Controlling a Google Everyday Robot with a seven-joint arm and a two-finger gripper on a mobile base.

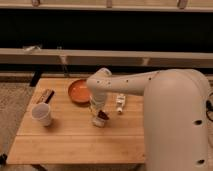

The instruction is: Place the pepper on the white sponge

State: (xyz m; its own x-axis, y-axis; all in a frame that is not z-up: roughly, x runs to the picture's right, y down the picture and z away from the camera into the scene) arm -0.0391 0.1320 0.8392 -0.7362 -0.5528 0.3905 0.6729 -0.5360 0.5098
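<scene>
The gripper (99,114) hangs at frame centre, low over the table (75,142), with the arm (125,85) reaching in from the right. Whether its jaws are apart or together cannot be told. The pepper (102,115) lies right at the gripper tip, on top of the sponge (98,121). An orange bowl (78,91) sits just upper left, a white cup (42,113) and dark bar (45,96) farther left, a tube (120,102) to the right.
</scene>
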